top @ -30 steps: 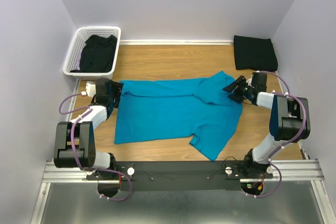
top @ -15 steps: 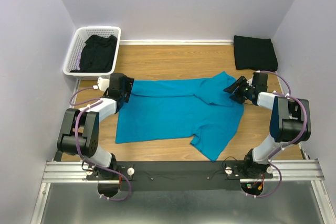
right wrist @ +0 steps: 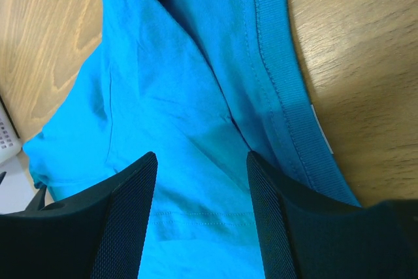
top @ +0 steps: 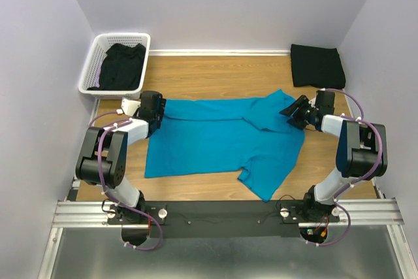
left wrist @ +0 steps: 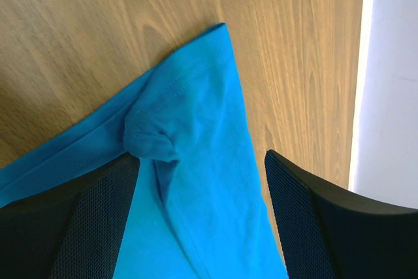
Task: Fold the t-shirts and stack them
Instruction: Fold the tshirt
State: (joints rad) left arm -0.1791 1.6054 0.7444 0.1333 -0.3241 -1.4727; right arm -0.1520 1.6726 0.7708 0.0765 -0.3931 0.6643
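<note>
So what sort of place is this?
Probably a robot test booth: two arms bolted to a wooden table, plain walls boxing it in, a blue shirt and white basket for practice.

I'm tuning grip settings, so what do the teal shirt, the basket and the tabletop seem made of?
The teal shirt: soft knit fabric, likely cotton jersey, matte; it creases and shows stitched hems and a ribbed collar. The basket: white plastic, seemingly rigid, with a moulded lattice wall. The tabletop: wood or wood-look laminate, smooth with visible grain; which cannot be told.
</note>
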